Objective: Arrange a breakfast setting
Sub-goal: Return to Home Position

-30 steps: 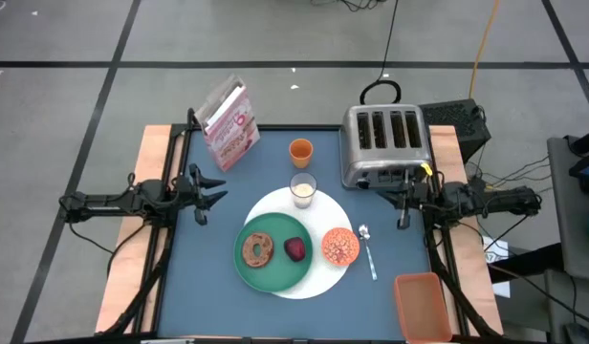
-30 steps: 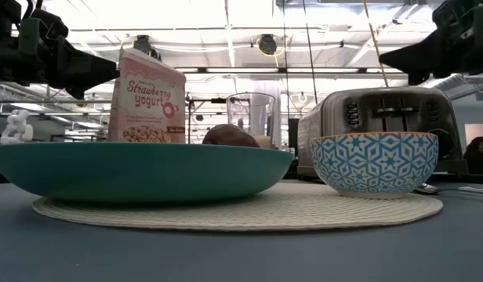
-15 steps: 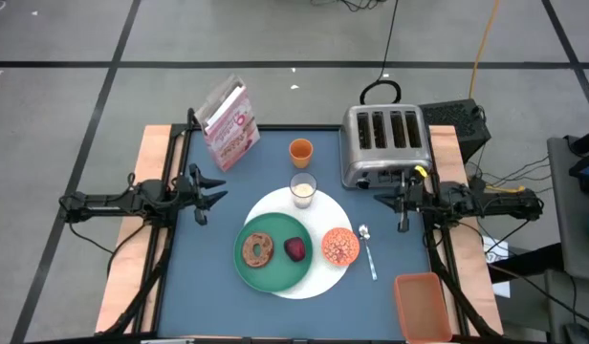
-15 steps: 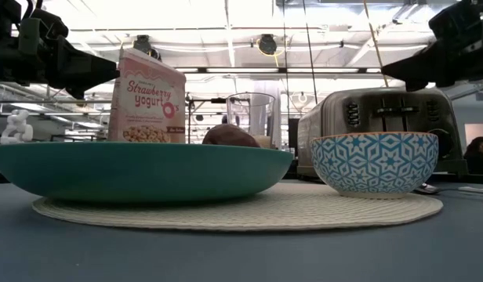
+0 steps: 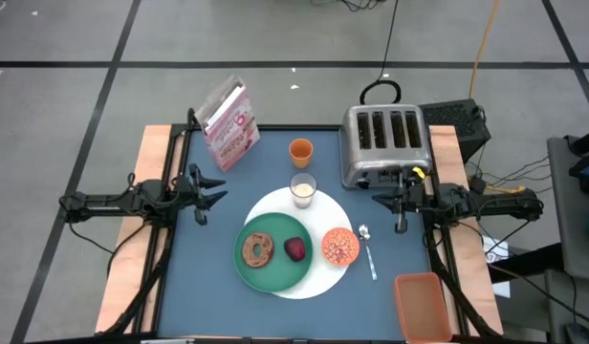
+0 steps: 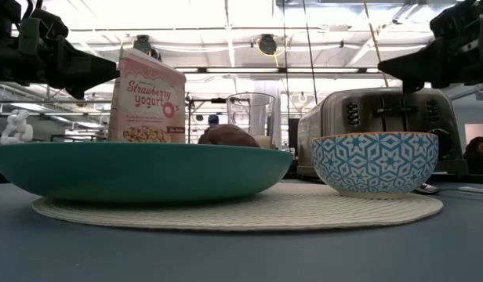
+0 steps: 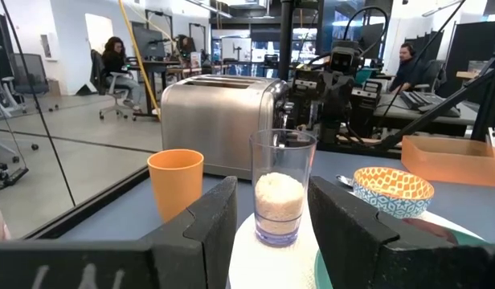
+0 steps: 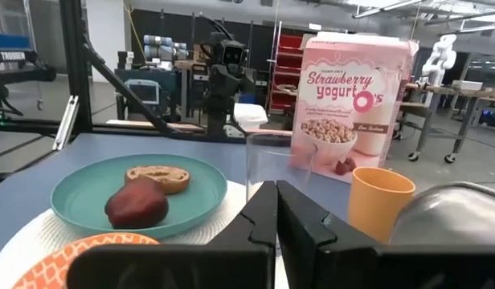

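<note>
Green round plate (image 5: 275,276) lies on the larger white disc (image 5: 318,280) in the middle of the tabletop (image 5: 204,277), and it carries the brown bagel (image 5: 257,249) and the dark-red fruit (image 5: 295,249). The small orange bowl (image 5: 339,247) stands on the disc's right side, with the metal spoon (image 5: 368,250) just right of it. The milk glass (image 5: 303,189) is at the disc's far edge. The left hand (image 5: 218,189) hovers at the left side with fingers spread, well apart from the plate. The right hand (image 5: 379,201) has its fingers pressed together and holds nothing, at the right side, near the spoon.
</note>
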Tool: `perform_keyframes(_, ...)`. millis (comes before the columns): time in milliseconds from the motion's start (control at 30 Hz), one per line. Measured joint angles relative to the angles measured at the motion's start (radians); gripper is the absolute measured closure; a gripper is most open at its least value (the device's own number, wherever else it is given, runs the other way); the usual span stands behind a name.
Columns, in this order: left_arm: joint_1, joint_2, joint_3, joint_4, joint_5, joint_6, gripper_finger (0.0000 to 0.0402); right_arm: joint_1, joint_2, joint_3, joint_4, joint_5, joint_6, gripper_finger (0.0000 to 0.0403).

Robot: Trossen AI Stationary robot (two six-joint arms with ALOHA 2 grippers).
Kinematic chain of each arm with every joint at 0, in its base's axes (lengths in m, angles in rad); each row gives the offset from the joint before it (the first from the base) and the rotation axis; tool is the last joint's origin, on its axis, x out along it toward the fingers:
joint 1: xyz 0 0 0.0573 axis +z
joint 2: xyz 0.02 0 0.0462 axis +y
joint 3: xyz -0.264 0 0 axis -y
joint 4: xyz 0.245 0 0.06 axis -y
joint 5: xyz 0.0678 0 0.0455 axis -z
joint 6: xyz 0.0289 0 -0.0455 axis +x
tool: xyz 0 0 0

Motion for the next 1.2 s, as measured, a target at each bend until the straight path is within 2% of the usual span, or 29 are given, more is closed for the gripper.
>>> perform_keyframes(1200,0.0,0.0,0.0,-0.001,0.0,0.004,0.0243,0.0,0.004,0.007,-0.006,0.007,-0.007,0.0397)
